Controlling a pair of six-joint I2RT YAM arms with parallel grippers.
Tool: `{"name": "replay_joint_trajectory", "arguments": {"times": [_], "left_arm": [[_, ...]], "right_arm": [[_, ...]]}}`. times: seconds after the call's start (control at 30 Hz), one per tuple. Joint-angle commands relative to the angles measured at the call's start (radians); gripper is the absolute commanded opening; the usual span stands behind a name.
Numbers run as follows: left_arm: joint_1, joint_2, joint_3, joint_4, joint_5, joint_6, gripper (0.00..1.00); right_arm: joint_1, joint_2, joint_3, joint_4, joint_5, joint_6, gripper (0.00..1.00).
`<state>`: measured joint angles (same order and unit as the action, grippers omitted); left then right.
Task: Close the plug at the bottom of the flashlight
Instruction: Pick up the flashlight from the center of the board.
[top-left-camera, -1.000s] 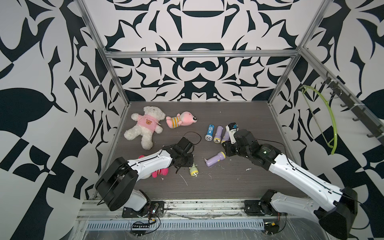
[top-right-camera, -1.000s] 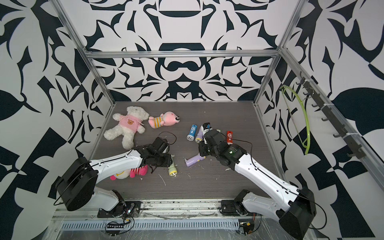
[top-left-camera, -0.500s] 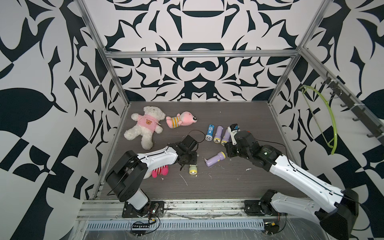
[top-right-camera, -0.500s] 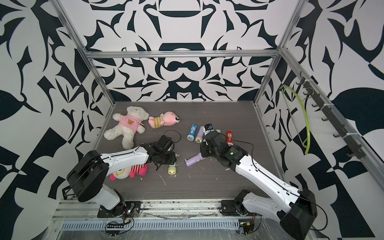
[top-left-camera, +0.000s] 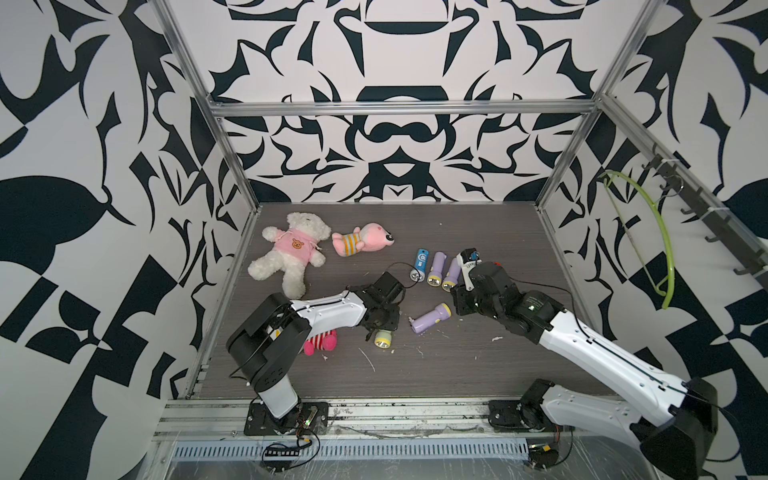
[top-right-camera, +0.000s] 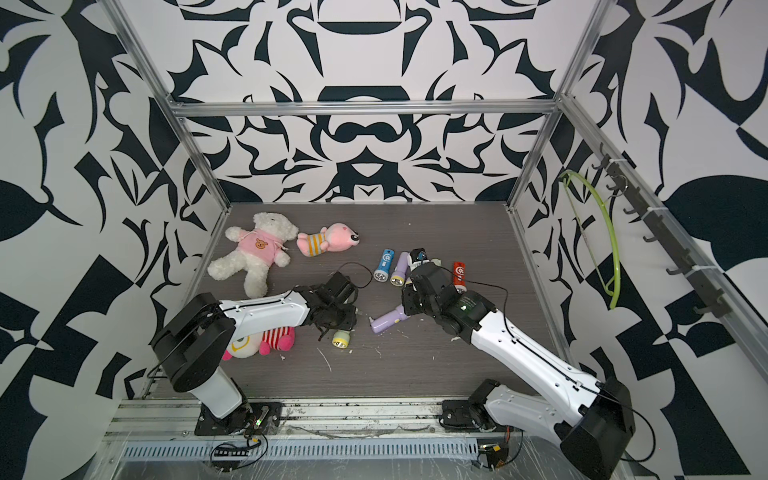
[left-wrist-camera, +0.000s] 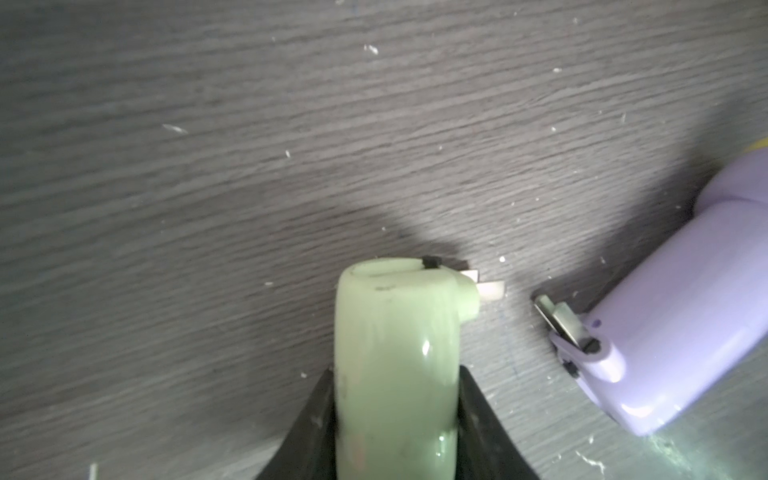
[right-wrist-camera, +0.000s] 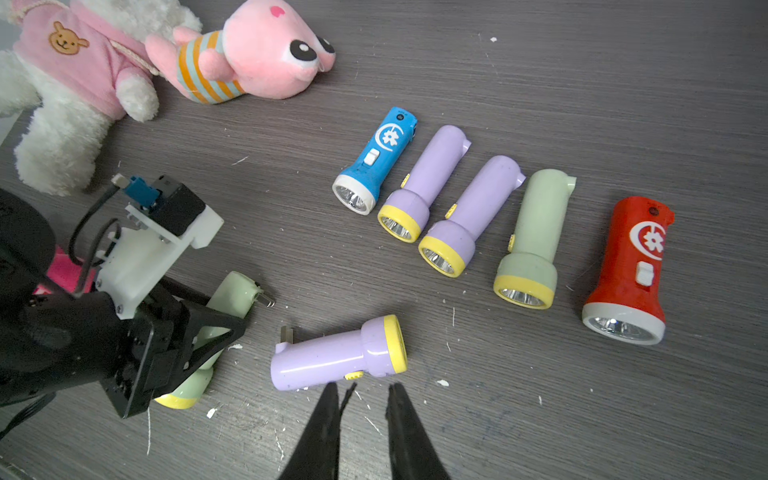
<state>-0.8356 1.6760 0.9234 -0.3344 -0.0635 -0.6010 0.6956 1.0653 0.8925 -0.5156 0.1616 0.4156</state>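
Green flashlight (top-right-camera: 341, 334), clamped in the left gripper (left-wrist-camera: 397, 374), lay lower centre in a top view, plug (left-wrist-camera: 492, 291) aimed up-right toward the empty, slightly parted right gripper (right-wrist-camera: 365, 388).

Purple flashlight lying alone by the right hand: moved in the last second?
No. The lone purple flashlight keeps the same spot and angle against the blue flashlight in both top views.

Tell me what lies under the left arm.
A striped pink plush toy lies beneath the left arm. The arm covers part of it, so its whole shape cannot be seen.
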Motion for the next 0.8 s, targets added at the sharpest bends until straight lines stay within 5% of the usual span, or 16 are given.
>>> {"name": "replay_joint_trajectory", "arguments": {"times": [0.0,0.27,0.47,0.77], "left_arm": [[-0.003,-0.041,-0.022,0.002,-0.024,0.039,0.14],[-0.003,-0.255,-0.08,0.136,-0.062,0.186,0.05],[-0.002,-0.472,-0.234,0.387,0.064,0.323,0.06],[0.023,-0.644,-0.379,0.567,0.303,0.491,0.0]], "right_arm": [[-0.001,-0.014,0.009,0.005,0.023,0.005,0.24],[-0.001,0.027,0.022,-0.009,0.044,0.008,0.21],[-0.002,0.065,0.044,0.038,-0.032,-0.025,0.19],[-0.019,0.112,0.111,0.166,-0.449,-0.175,0.17]]}}
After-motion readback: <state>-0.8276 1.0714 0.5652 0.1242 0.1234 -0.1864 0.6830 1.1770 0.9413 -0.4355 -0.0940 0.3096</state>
